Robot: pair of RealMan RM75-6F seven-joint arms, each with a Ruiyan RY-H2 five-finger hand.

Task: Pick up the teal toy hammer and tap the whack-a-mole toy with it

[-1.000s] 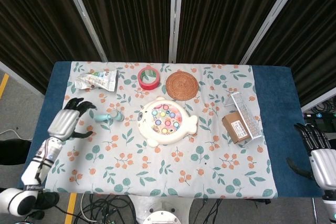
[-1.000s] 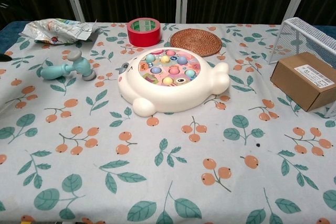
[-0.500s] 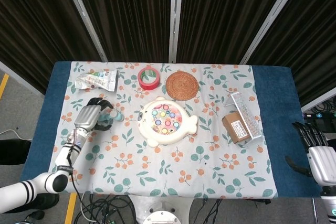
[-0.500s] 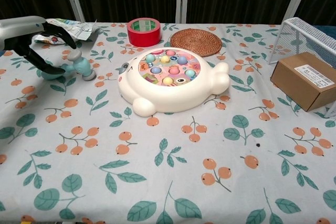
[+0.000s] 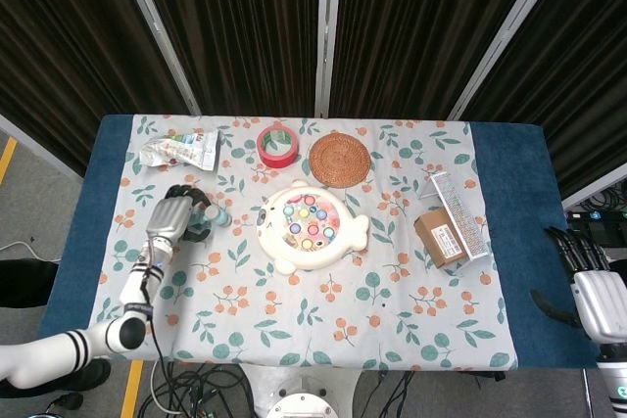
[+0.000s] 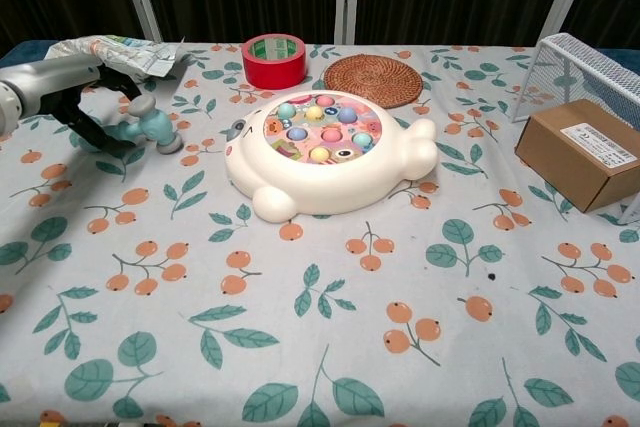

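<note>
The teal toy hammer (image 6: pixel 143 128) lies on the floral cloth left of the white whack-a-mole toy (image 6: pixel 325 152), its head toward the toy. My left hand (image 6: pixel 72 99) arches over the handle, fingers above and thumb below, with gaps still showing around it. In the head view the left hand (image 5: pixel 174 217) covers only the end of the hammer's handle, and the whack-a-mole toy (image 5: pixel 312 225) sits mid-table. My right hand (image 5: pixel 593 284) hangs beyond the table's right edge, fingers apart and holding nothing.
A red tape roll (image 6: pixel 273 60) and a woven coaster (image 6: pixel 374 79) stand behind the toy. A crumpled packet (image 6: pixel 105 55) lies just behind the left hand. A cardboard box (image 6: pixel 583 152) and a wire mesh basket (image 6: pixel 585 62) sit at the right.
My left hand travelled from the table's left edge to the hammer and now curls around its handle. The hammer and the right hand have hardly moved.
</note>
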